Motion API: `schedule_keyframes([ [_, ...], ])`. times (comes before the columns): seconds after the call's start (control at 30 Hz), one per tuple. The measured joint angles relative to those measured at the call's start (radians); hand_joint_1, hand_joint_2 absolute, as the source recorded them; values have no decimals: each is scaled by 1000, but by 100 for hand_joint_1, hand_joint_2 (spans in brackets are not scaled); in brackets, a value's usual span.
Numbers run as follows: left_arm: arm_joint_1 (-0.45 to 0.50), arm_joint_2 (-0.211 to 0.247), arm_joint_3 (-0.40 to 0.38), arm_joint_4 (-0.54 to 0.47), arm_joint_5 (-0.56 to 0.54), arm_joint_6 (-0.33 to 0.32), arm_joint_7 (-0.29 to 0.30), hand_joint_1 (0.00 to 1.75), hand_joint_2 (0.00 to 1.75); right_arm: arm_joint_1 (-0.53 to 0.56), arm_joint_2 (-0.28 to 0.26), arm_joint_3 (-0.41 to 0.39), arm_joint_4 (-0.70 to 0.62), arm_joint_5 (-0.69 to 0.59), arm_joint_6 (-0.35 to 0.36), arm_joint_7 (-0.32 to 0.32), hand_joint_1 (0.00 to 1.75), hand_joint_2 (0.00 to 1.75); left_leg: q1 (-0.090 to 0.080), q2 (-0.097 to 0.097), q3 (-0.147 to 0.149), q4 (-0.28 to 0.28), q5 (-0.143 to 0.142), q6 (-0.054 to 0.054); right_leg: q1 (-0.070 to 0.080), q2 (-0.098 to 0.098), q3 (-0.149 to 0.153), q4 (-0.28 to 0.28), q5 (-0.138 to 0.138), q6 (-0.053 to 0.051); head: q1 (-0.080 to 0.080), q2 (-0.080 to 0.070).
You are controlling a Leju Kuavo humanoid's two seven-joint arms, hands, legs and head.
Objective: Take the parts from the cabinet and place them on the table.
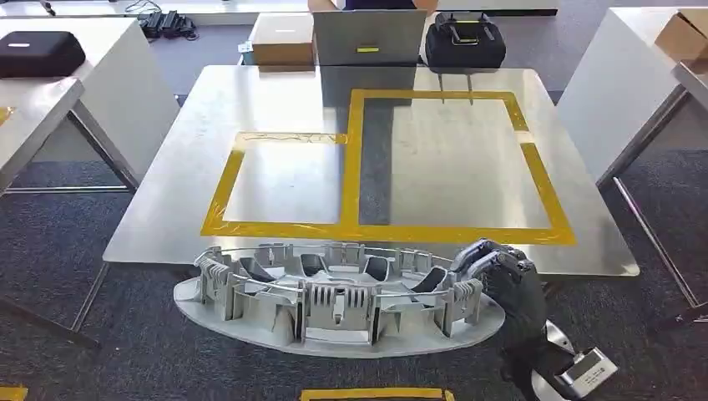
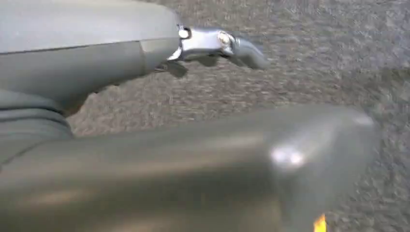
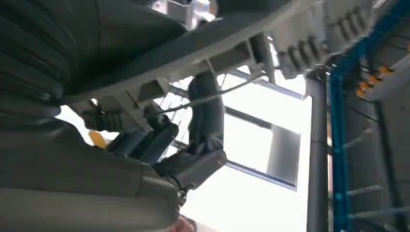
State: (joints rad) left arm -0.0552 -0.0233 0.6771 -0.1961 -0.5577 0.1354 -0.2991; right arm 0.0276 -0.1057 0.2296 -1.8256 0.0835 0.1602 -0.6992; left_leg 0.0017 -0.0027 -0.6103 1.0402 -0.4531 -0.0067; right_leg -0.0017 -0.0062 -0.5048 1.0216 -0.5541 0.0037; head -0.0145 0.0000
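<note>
Grey carpet (image 1: 50, 251) lies under one pale grey part (image 1: 334, 301), an oval plate ringed with upright ribbed fins, held level just short of the table's near edge. Its right end is gripped by the right hand (image 1: 494, 271), dark fingers (image 1: 480, 255) curled over the rim. Over the carpet, the left hand (image 2: 145, 159) is blurred, so its fingers cannot be judged. Beyond, the silver table (image 1: 167, 167) bears two yellow-taped rectangles (image 1: 355, 167). Just behind the table sit one cardboard box (image 1: 282, 38) and one black case (image 1: 464, 40).
</note>
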Motion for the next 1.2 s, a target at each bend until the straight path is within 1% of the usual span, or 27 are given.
schedule_keyframes([
  [0.07,3,0,0,0,-1,0,-2,0,0,21,-2,0,-16,1,-3,2,175,175,-2,-2,-5,1,-6,9,-3,-2,3,-10,-2,9,3,0],
  [0.1,2,0,0,0,-2,0,-3,0,0,27,-6,0,-25,-2,-5,1,175,175,1,-5,1,-6,-8,16,-1,-4,9,-12,-8,18,3,0],
  [0.13,4,-2,0,0,-2,0,-5,0,0,33,-8,0,-35,-2,-7,2,175,175,7,-5,14,-15,-8,21,-6,-3,16,-6,-16,24,3,0],
  [0.17,3,-2,0,0,-2,0,-7,0,0,34,-11,0,-41,-4,-7,1,175,175,8,-5,23,-20,-13,29,-4,0,-3,38,-34,29,7,0],
  [0.23,-1,-1,0,-1,-2,1,-8,0,0,35,-15,0,-44,-11,-9,-1,175,175,8,-4,29,-21,-21,35,-7,2,-100,198,-97,36,17,0],
  [0.27,-1,-1,0,-1,-2,2,-8,0,0,40,-16,0,-44,-11,-9,0,175,175,8,-5,33,-20,-27,35,-8,2,-153,276,-117,39,17,0],
  [0.3,0,-1,0,-1,-2,2,-7,0,0,44,-17,0,-44,-9,-9,2,175,175,8,-6,40,-19,-33,34,-9,2,-191,316,-110,41,18,0],
  [0.33,1,-1,0,-1,-2,2,-7,0,0,45,-18,0,-44,-9,-9,2,175,175,8,-9,48,-19,-39,32,-10,2,-199,300,-76,41,19,0],
  [0.37,1,-1,0,-1,-2,2,-6,0,0,43,-21,0,-44,-9,-9,2,175,175,9,-11,59,-18,-47,29,-11,2,-184,242,-19,40,20,0],
  [0.43,-1,-1,0,-1,-2,3,-5,0,0,43,-23,1,-44,-9,-8,1,175,175,10,-15,83,-16,-64,23,-12,2,-117,60,102,36,23,0],
  [0.47,-1,-1,1,-1,-2,4,-4,0,0,43,-24,1,-44,-10,-8,1,175,175,6,-15,81,-16,-71,17,-10,4,-102,36,87,31,23,0],
  [0.5,-4,1,2,-1,-2,5,-3,0,0,41,-24,2,-45,-12,-8,1,175,175,3,-19,78,-11,-76,9,-7,5,-95,10,80,21,26,0],
  [0.6,-2,3,2,-2,-2,5,-4,0,0,44,-25,2,-46,-6,-9,2,175,175,5,-17,85,-25,-79,-8,-5,7,-95,11,74,2,21,0],
  [0.63,-2,5,2,-3,-2,5,-4,0,0,44,-25,2,-48,-3,-9,2,175,175,7,-16,91,-21,-87,-15,-12,6,-84,2,75,-6,21,0],
  [0.67,-3,4,3,-3,-3,5,-5,0,0,44,-25,3,-50,1,-10,1,175,175,6,-10,82,13,-100,-19,-12,5,-73,-1,69,-14,15,0],
  [0.7,-4,4,5,-2,-4,5,-5,0,0,44,-25,4,-50,2,-11,1,175,175,7,-7,45,82,-132,-23,-12,3,-66,-1,64,-19,10,0],
  [0.77,-3,6,9,-2,-5,5,-5,0,0,48,-25,7,-50,7,-15,1,175,175,8,-4,-53,249,-193,-27,-11,2,-56,-1,53,-23,6,0],
  [0.8,0,6,9,-2,-5,5,-4,0,0,52,-25,7,-50,9,-17,2,175,175,8,-4,-92,300,-198,-27,-10,3,-51,-1,47,-23,5,0],
  [0.83,2,6,9,-2,-6,5,-2,0,0,56,-25,8,-50,10,-19,1,175,175,8,-4,-107,300,-172,-26,-10,4,-42,-1,41,-23,4,0],
  [0.87,2,6,9,-2,-8,5,0,0,0,58,-25,8,-50,10,-21,1,175,175,8,-4,-95,251,-122,-24,-10,4,-31,-1,33,-21,3,0],
  [0.93,1,8,9,-2,-11,5,3,0,0,58,-25,10,-50,11,-26,1,175,175,8,-2,-27,68,1,-17,-10,4,-3,-1,16,-15,0,0],
  [0.97,2,9,10,-2,-11,5,6,0,0,58,-25,10,-50,11,-27,2,175,175,7,-1,-9,22,13,-10,-10,4,-2,-1,8,-10,-1,0],
  [1.0,0,9,10,-2,-15,6,12,0,0,58,-25,10,-50,10,-28,1,175,175,1,-1,0,4,3,-7,-4,7,-3,5,3,-1,-3,0],
  [1.1,0,9,11,-2,-23,11,22,0,0,59,-25,12,-51,13,-28,2,175,175,-2,-3,-4,4,-8,13,-5,6,-4,-7,3,16,1,0],
  [1.13,-1,8,11,-2,-23,14,22,0,0,59,-25,12,-52,13,-29,2,175,175,7,-4,3,-7,-6,23,-6,6,-1,-5,-5,24,0,0],
  [1.17,-1,8,11,-2,-24,18,20,0,0,59,-26,13,-52,13,-29,2,175,175,7,-4,9,-11,-8,28,-6,6,-5,16,-17,28,3,0],
  [1.2,-3,8,12,-2,-25,23,16,0,0,58,-26,15,-52,13,-29,1,175,175,8,-3,12,-12,-10,33,-6,6,-34,71,-45,31,8,0],
])
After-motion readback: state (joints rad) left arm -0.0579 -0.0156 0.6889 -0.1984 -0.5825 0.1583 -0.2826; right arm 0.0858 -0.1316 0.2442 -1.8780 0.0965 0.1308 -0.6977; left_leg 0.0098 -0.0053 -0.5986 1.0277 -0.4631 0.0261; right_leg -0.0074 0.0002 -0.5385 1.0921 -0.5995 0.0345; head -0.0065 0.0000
